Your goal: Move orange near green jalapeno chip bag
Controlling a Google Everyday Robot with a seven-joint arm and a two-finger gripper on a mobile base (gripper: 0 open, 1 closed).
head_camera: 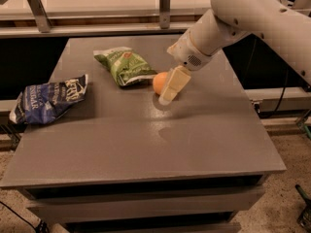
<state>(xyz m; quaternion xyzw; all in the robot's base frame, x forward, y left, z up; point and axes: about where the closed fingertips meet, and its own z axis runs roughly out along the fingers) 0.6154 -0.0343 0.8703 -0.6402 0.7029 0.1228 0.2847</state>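
Observation:
The orange (158, 82) is at the table's middle back, just right of the green jalapeno chip bag (125, 65), which lies flat with its near end almost touching the fruit. My gripper (163, 94) comes down from the upper right and is open at the orange. One pale finger (174, 83) covers the orange's right side and the other finger is swung open above it. The fingertips are a little above the table top.
A dark blue chip bag (47, 98) lies at the left edge of the grey table (146, 144). The white arm (233, 18) crosses over the back right corner. A rail with metal posts (164, 6) runs behind the table.

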